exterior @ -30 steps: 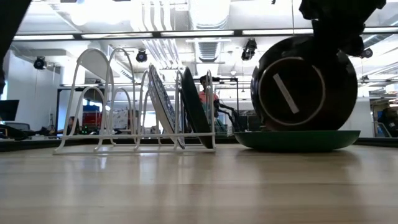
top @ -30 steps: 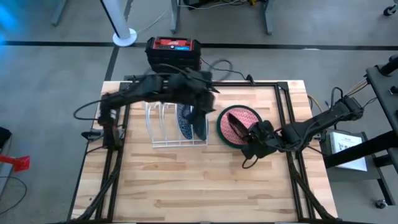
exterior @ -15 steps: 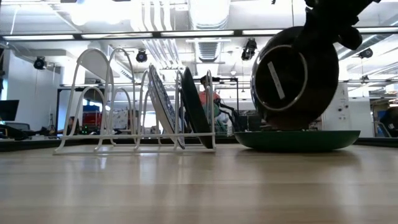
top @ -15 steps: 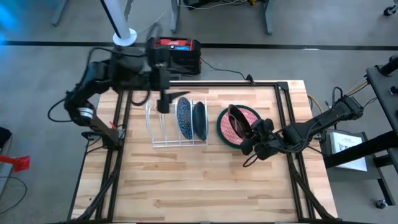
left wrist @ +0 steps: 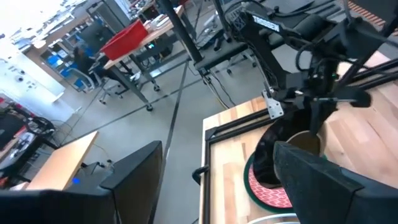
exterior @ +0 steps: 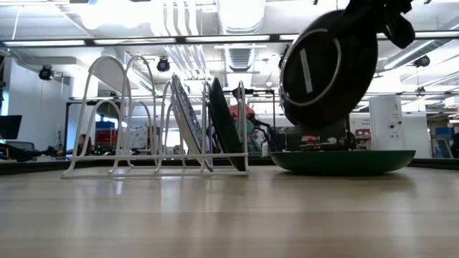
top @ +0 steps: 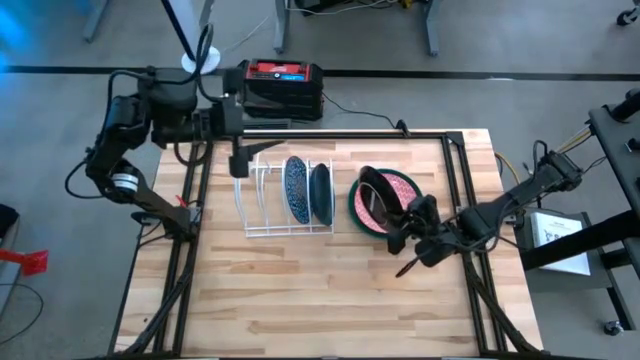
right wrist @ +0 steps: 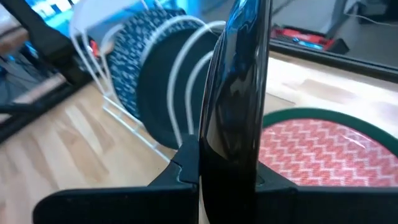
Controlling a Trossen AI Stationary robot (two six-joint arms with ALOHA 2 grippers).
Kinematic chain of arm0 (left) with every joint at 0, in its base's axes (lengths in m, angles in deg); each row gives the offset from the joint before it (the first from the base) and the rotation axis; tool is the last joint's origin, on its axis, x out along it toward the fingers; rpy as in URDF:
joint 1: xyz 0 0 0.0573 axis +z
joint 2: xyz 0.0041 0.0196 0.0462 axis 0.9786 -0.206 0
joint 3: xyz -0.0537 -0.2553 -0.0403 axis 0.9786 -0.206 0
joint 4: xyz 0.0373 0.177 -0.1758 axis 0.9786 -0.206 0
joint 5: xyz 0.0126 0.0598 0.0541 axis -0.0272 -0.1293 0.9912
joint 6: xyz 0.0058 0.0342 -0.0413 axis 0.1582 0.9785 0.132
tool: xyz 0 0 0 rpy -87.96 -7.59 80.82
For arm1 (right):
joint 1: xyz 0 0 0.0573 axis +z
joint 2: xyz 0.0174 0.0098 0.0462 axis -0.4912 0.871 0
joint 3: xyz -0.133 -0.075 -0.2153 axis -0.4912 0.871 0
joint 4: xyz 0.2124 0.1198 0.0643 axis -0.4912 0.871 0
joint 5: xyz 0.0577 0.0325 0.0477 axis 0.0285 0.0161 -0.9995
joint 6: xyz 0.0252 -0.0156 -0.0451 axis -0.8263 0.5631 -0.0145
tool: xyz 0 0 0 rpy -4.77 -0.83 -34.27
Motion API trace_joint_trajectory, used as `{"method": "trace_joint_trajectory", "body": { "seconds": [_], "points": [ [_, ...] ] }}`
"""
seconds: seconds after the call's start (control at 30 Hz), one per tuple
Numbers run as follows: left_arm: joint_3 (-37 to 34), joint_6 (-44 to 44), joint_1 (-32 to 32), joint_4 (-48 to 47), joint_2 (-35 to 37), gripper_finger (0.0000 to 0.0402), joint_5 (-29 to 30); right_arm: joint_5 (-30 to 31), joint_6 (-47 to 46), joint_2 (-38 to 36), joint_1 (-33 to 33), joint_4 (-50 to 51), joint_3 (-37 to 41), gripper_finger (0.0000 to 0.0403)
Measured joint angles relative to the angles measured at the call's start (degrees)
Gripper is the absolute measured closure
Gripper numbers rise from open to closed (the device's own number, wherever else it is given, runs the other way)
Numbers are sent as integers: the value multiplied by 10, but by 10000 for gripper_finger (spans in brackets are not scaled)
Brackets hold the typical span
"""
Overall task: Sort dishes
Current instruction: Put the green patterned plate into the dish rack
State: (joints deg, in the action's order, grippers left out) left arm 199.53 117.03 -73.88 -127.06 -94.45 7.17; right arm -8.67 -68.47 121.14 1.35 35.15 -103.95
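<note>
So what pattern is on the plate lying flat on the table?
Red-pink zigzag with a green rim, best in the right wrist view.

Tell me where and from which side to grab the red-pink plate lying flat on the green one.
Take the red-pink plate by its rim, probably on the side facing the right gripper, with one finger slipped under the edge. It lies flat on the green plate, so only the rim gives a hold. The rack crowds the opposite side. That gripper now holds a dark plate upright above the stack.
</note>
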Motion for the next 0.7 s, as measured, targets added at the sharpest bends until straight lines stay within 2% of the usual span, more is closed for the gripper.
{"method": "trace_joint_trajectory", "body": {
  "seconds": [0.2, 0.37, 0.53, 0.7],
  "points": [
    [0, 9, 0, 0, 20, 106, 2, 51, 31, 9, 25, -36, -24, 385],
    [0, 7, 0, 1, 33, 106, 2, 94, 73, 40, 40, -37, -86, 385],
    [0, 5, 0, 4, 44, 106, 3, 142, 122, 100, 40, -37, -173, 385],
    [0, 5, 0, 13, 58, 106, 3, 179, 133, 180, 40, -34, -262, 385]
  ]
}}
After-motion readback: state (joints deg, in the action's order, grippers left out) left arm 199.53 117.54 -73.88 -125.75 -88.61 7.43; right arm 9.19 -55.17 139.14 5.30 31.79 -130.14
